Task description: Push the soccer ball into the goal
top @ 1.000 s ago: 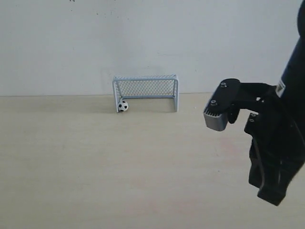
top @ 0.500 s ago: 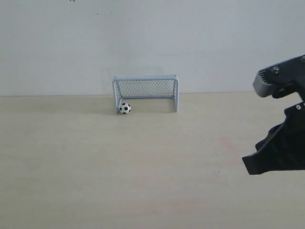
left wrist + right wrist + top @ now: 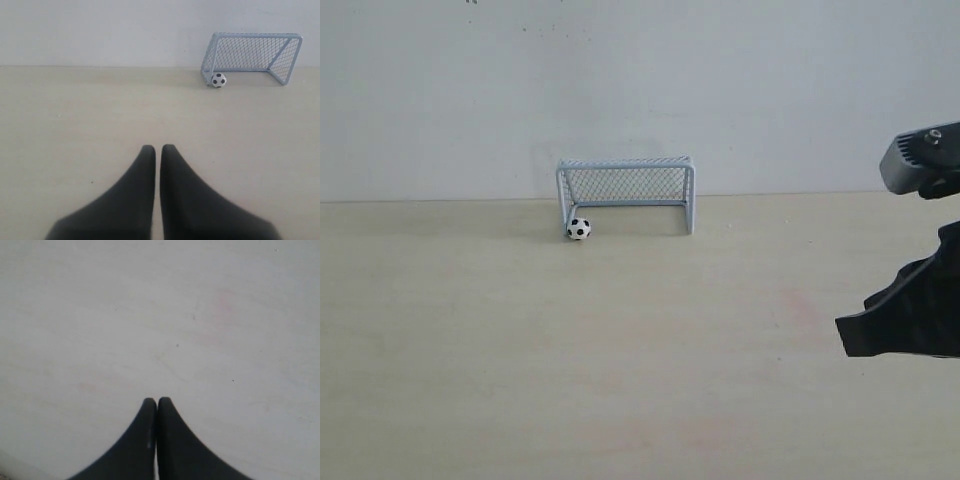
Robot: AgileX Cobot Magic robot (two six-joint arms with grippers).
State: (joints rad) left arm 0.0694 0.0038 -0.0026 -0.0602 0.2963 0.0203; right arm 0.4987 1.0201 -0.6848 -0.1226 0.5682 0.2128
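Currently the soccer ball rests by one post of the goal, far ahead of my left fingers, which like my right fingers are closed on nothing.

pale wood-grain tabletop with faint reddish smudges, plain white wall behind it

A plain, pale grey-white wall is rising at the back, meeting a light beige, faintly grained work surface along a straight, level line. Soft, even light is falling over both, leaving only a dim band of shade along the foot of the wall. A faint pinkish smudge and a tiny dark speck are showing on the work surface.
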